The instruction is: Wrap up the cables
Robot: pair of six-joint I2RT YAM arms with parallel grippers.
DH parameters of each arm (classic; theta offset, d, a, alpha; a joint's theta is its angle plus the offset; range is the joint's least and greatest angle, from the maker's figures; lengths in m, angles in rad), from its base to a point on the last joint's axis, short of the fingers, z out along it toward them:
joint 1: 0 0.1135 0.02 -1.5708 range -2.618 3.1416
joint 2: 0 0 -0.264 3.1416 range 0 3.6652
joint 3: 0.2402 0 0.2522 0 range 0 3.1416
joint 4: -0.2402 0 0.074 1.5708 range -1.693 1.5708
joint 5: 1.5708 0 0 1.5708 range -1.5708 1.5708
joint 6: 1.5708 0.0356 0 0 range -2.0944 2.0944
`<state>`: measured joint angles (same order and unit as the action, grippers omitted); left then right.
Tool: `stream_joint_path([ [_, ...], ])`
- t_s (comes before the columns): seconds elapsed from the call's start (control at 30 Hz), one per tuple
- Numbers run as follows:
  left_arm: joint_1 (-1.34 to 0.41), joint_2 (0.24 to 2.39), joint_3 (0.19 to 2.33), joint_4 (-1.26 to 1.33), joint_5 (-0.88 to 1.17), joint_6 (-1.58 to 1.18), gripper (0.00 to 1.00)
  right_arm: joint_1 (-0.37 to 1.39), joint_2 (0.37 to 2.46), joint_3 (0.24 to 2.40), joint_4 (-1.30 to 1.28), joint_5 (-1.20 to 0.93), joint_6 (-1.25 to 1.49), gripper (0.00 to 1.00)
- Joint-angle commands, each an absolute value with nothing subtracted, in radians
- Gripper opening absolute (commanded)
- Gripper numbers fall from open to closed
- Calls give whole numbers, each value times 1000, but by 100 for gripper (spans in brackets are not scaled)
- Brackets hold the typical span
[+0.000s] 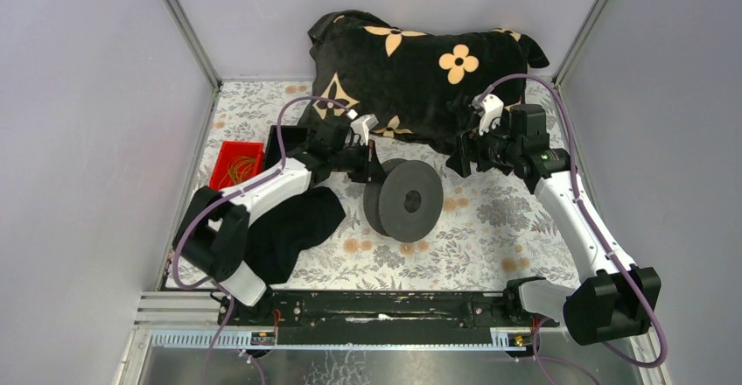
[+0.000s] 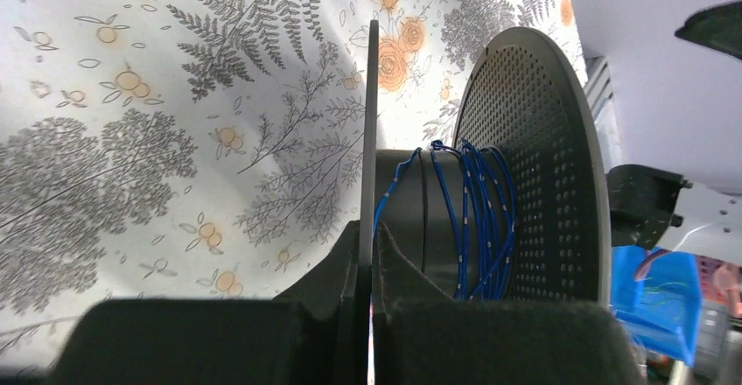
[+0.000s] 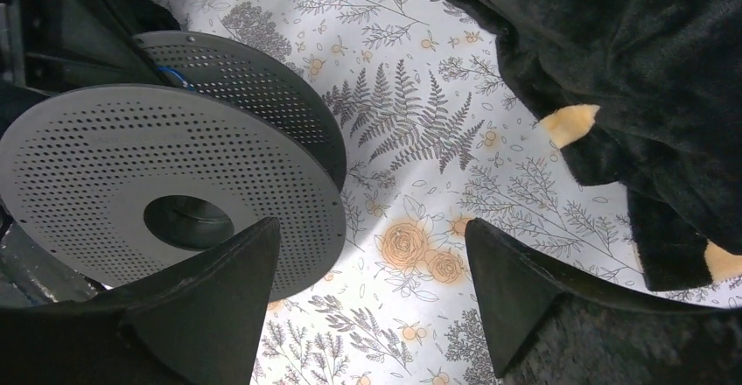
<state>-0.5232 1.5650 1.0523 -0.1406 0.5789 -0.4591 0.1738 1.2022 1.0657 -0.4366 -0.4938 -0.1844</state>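
The left gripper (image 2: 367, 258) pinches one side disc of the spool (image 1: 407, 199), whose hub carries the wound blue cables (image 2: 477, 219). The right gripper (image 3: 372, 232) hangs spread just beside the spool, over the middle of the surface (image 3: 411, 131).

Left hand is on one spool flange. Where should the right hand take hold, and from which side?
The right hand should probably take the upper rim of the free perforated flange, from its own side. The spool stands on edge, so that thin disc slots between open fingers, as the left hand pinches the other flange. Keep off the core, where the blue cables are wound.
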Motion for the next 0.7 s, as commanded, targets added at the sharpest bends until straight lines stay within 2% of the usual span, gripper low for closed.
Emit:
stream_joint_path([
  [0.0, -495, 1624, 1069, 114, 740, -635, 0, 158, 1172, 1043, -376, -517, -182, 85],
  [0.37, -449, 1798, 1025, 365, 864, -865, 0, 151, 1184, 1014, -361, -533, -199, 85],
  [0.57, -443, 1864, 1018, 413, 883, -898, 3, 149, 1192, 1007, -360, -547, -203, 85],
  [0.67, -443, 1885, 1020, 400, 881, -890, 8, 149, 1189, 1002, -358, -553, -205, 85],
])
